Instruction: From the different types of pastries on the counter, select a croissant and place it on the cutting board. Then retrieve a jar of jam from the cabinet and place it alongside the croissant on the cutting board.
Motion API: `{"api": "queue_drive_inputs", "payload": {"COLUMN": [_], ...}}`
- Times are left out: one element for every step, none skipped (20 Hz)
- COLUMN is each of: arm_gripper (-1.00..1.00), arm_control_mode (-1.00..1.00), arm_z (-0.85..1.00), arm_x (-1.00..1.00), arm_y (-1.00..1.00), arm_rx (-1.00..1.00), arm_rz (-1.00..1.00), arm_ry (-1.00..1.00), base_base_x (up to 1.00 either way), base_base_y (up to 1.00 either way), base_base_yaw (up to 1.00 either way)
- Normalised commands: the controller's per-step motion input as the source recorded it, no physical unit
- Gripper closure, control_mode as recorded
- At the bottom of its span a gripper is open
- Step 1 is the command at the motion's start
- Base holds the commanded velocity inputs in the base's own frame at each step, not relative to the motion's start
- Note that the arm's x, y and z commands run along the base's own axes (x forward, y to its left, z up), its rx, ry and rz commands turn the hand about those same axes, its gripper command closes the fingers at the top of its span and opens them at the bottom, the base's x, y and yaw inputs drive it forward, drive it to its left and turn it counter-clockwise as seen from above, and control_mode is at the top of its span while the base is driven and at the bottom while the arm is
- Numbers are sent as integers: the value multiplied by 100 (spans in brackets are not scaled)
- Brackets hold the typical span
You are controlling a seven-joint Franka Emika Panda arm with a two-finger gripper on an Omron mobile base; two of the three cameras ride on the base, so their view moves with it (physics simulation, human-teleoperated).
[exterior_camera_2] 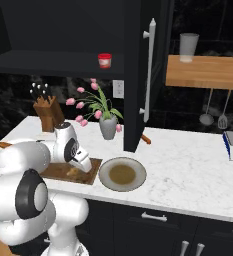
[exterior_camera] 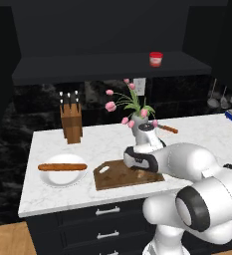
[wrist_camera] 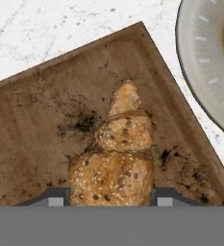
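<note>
Croissant (wrist_camera: 117, 158) lies on the cutting board (wrist_camera: 41, 139), its long axis running straight away from the fingers (wrist_camera: 54, 197), which bracket its near end (gripping or released, I cannot tell).

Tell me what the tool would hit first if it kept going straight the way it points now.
The tool points down at the croissant, which sits between its fingertips on the cutting board. Going straight on, it would likely press the croissant into the board; whether it still grips it is unclear.
</note>
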Motion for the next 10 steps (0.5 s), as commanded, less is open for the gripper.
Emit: {"api": "queue_drive_inputs", "payload": {"arm_gripper": [100,100,100,100,100,100,100,-100,-100,-100], "arm_control_mode": [-100,-100,-100,-100,-100,-100,-100,-100,-100,-100], "arm_z": [0,17,21,24,26,24,21,19,14,14], "arm_x": [19,0,-6,-9,-5,-3,-4,-7,-7,-10], "arm_y": [19,0,0,0,0,0,0,1,1,0], "arm_rx": [0,0,0,0,0,0,0,0,0,0], "arm_rz": [4,4,0,0,1,1,0,1,0,0], "arm_ry": [5,9,17,16,4,1,0,0,0,0], "base_base_x": [0,0,0,0,0,0,0,0,0,0], "base_base_y": [0,0,0,0,0,0,0,0,0,0], "base_base_yaw": [0,0,0,0,0,0,0,0,0,0]}}
